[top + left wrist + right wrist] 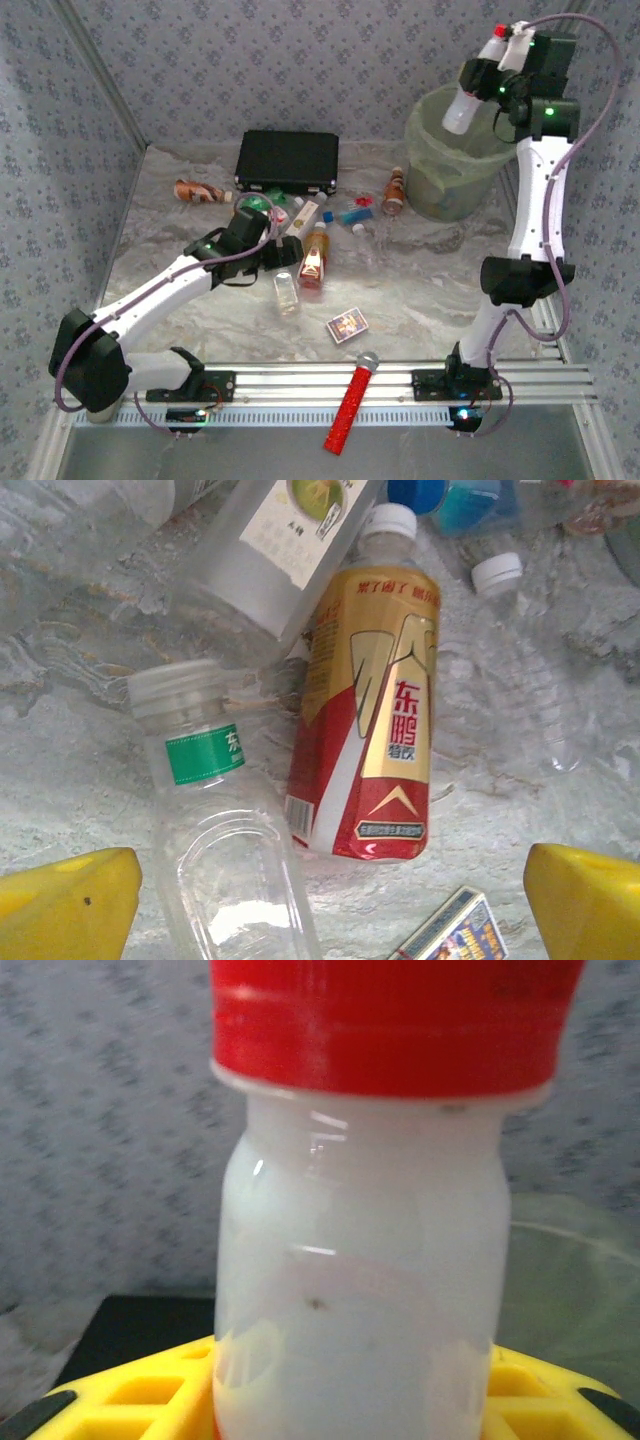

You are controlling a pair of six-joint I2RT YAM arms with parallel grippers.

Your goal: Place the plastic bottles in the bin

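Top external: right arm upright, white bottle above bin

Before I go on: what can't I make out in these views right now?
Right wrist view: the white bottle hides the right gripper fingertips, and its lower end is cut off at the bottom edge.
Top view: the bin contents, veiled by its hazy liner.
Left wrist view: the clear bottle and card box run off the bottom edge.
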